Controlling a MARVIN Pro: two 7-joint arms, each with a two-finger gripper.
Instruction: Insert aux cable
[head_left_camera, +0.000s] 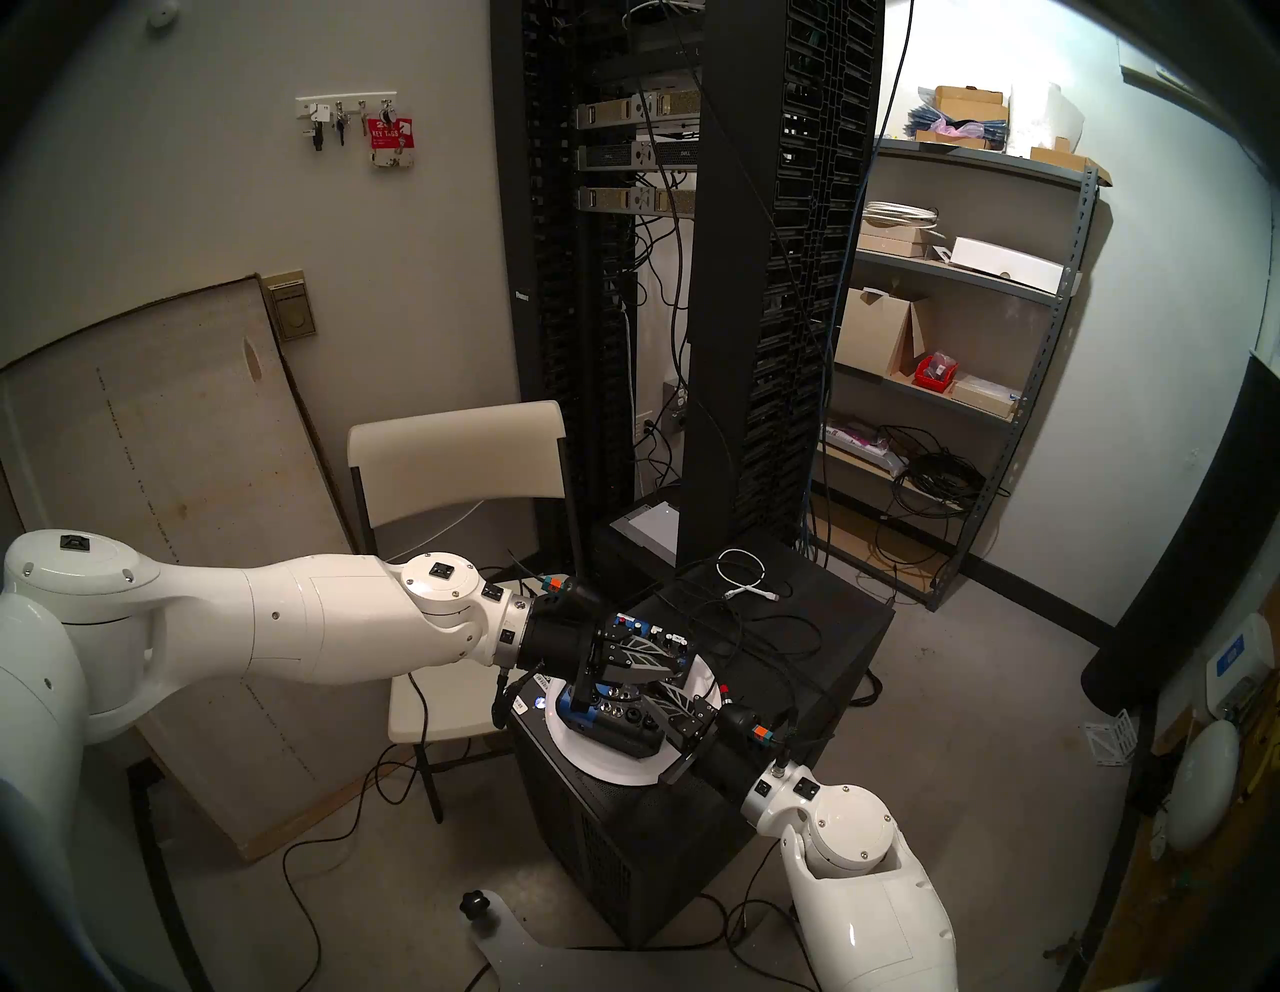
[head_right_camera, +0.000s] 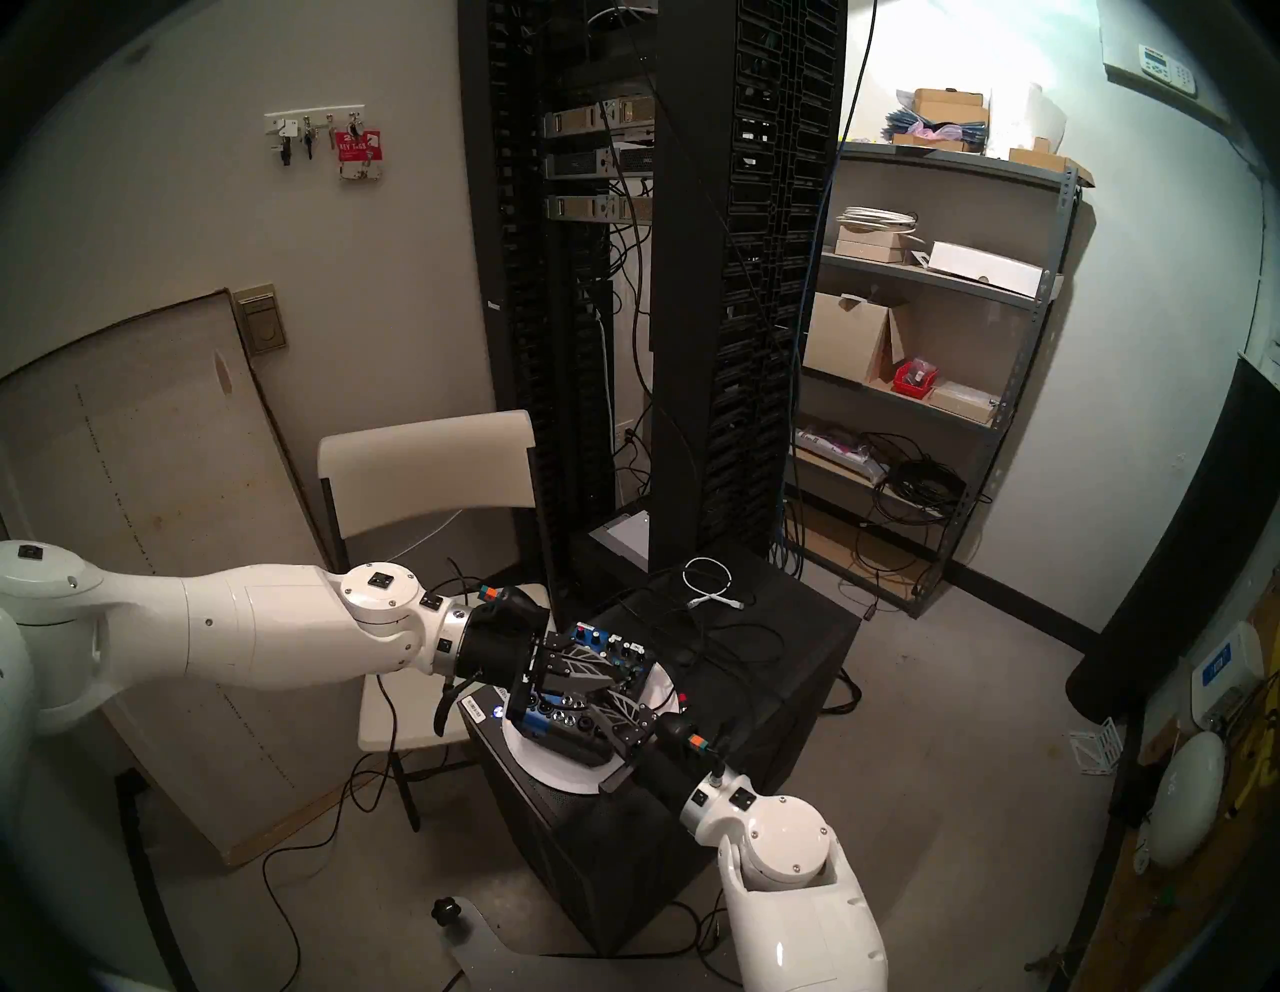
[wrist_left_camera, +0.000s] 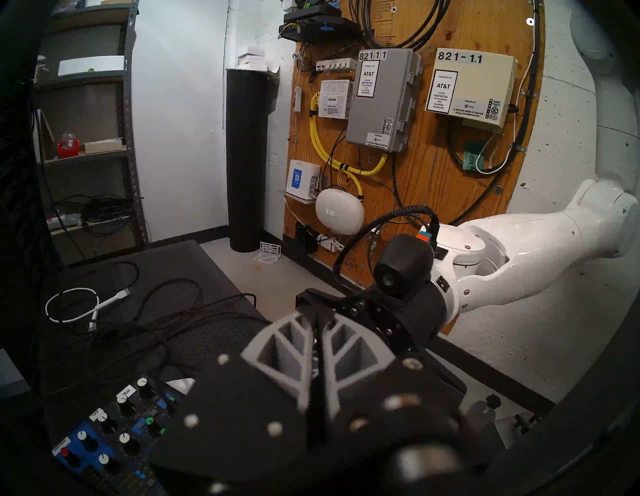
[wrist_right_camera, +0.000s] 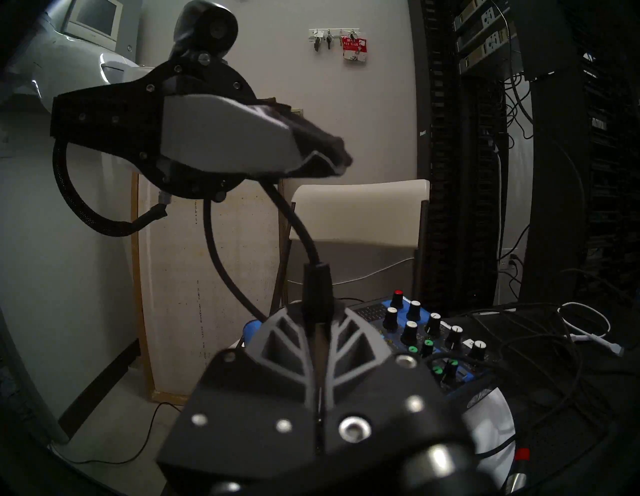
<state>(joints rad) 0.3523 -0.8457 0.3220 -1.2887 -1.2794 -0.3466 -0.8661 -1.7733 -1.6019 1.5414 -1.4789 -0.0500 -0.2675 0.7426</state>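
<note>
We see the right gripper (wrist_right_camera: 318, 320) pinching the aux cable (wrist_right_camera: 317, 291) plug above the mixer (wrist_right_camera: 429, 332); the left gripper (head_left_camera: 682, 666), pressed together, holds its cord.

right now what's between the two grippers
a stretch of black aux cable, rising from the right gripper to the left gripper; the right wrist view shows it

both arms' grippers (head_left_camera: 682, 663) (head_left_camera: 666, 700) close together over a blue audio mixer (head_left_camera: 609, 724) on a white disc (head_left_camera: 623, 767)

Ahead of me a black server rack (head_left_camera: 686, 277) stands against grey walls, a cream folding chair (head_left_camera: 457, 471) and metal shelving (head_left_camera: 970, 332) flanking it on concrete floor.
</note>
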